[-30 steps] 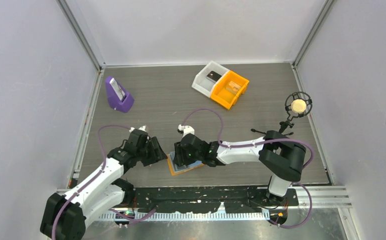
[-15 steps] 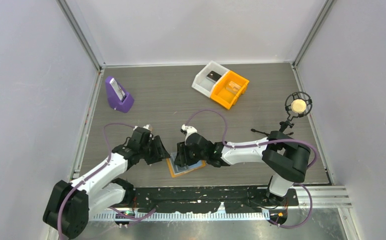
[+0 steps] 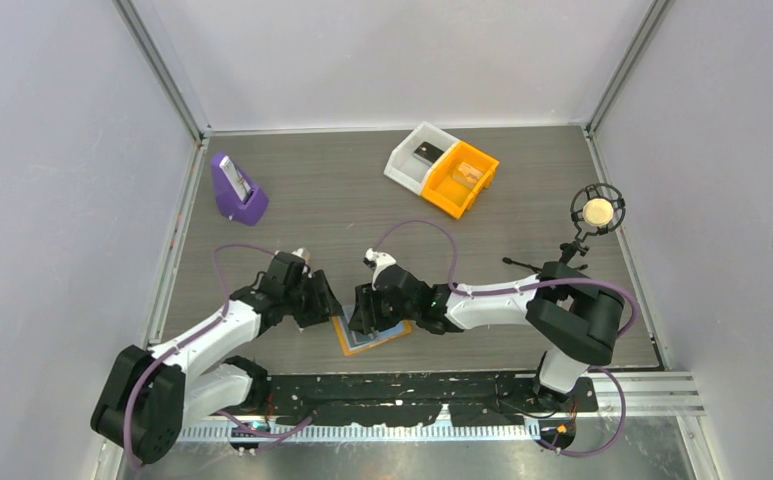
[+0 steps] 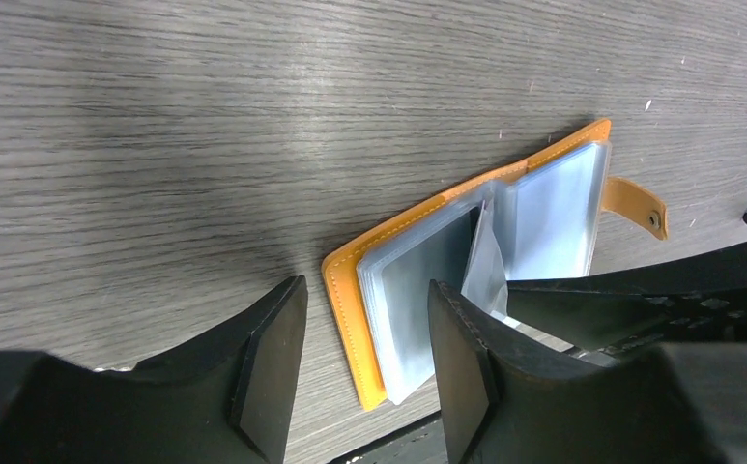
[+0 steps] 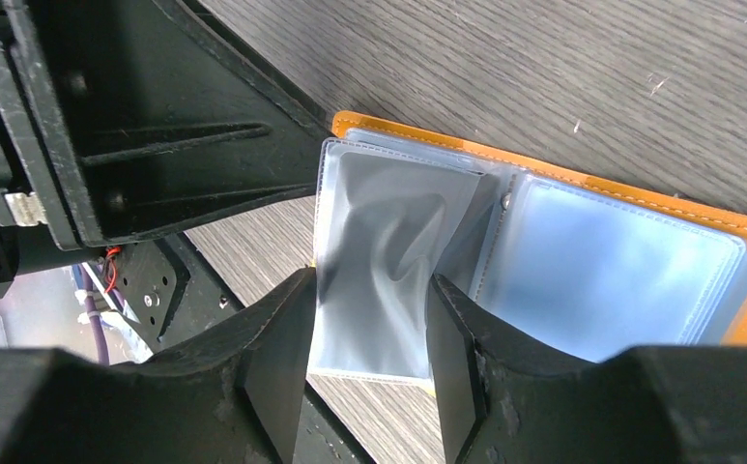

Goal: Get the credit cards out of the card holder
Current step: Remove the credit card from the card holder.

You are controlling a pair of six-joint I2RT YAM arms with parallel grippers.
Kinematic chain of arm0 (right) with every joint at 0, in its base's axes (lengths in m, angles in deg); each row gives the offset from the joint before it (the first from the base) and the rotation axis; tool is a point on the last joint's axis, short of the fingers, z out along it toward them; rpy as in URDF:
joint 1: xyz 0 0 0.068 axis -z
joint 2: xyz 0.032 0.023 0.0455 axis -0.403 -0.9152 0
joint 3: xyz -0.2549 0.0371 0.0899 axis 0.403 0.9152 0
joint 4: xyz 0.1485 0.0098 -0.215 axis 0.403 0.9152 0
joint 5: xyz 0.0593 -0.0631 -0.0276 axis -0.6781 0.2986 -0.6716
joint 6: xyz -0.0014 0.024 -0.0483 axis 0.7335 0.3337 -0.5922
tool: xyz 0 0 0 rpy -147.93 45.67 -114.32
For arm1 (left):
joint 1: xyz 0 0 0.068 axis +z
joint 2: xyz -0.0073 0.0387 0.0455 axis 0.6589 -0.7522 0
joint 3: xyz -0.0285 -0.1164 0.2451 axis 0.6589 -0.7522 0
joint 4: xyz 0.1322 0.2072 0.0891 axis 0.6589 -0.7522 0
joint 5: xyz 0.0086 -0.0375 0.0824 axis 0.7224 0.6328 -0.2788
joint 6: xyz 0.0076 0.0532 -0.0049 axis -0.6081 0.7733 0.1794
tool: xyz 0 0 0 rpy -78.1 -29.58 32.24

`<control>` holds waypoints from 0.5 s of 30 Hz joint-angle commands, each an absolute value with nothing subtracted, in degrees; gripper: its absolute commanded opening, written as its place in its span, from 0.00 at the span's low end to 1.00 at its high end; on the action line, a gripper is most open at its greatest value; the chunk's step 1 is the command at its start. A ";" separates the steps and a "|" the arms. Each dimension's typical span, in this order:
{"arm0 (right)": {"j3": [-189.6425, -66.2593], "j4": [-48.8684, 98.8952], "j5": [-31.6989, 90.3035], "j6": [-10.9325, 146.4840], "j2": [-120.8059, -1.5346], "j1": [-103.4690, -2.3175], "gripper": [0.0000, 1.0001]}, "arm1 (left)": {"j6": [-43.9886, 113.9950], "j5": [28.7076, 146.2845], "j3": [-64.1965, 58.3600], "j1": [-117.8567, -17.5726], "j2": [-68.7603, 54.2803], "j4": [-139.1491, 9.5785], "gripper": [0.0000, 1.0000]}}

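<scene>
At the near edge of the table (image 3: pixel 522 215), in the overhead view, the card holder (image 3: pixel 372 335) lies open like a book between my two arms. My left gripper (image 3: pixel 322 305) sits at its left edge and my right gripper (image 3: pixel 362 310) at its top. A white bin (image 3: pixel 417 155) and an orange bin (image 3: pixel 460 178) stand side by side at the far side. No loose card shows on the table.

In the left wrist view, my left gripper (image 4: pixel 364 362) is released: the jaws stand apart, with the near corner of the card holder (image 4: pixel 345 300) between them and nothing clamped. The strap (image 4: pixel 640 205) with its stud lies flat at the far side. One clear sleeve (image 4: pixel 487 261) stands up from the spine.

In the right wrist view, my right gripper (image 5: pixel 369 358) is also spread. The raised, crumpled sleeve (image 5: pixel 388 251) fills the gap between the jaws. I cannot tell whether the pads touch it. The other page of the card holder (image 5: pixel 620 280) lies flat.

Status, as a judgement: the opening step is complete and extraction has not begun. I cannot tell whether the sleeves contain cards. The remaining work is to grip each card and draw it clear.
</scene>
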State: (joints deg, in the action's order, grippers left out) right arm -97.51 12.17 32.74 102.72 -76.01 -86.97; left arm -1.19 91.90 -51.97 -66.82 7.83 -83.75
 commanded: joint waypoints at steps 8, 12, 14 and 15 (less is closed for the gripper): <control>-97.67 13.50 34.05 101.37 -70.33 -86.87 0.62 | -1.99 95.61 -48.29 -69.19 6.29 -81.07 0.52; -98.09 17.08 36.21 100.24 -67.77 -86.81 0.63 | -2.37 94.41 -46.84 -70.82 7.17 -82.82 0.53; -98.42 19.33 37.66 100.24 -66.14 -86.64 0.64 | -2.50 94.02 -46.09 -71.45 7.00 -83.22 0.53; -98.48 20.73 38.57 100.20 -65.70 -86.51 0.64 | -2.59 94.05 -45.69 -71.71 6.67 -83.23 0.53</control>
State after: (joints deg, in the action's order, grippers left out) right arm -97.29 17.81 34.62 101.47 -70.11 -86.90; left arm -1.56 93.80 -48.87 -70.51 6.08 -83.38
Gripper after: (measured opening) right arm 0.633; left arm 0.525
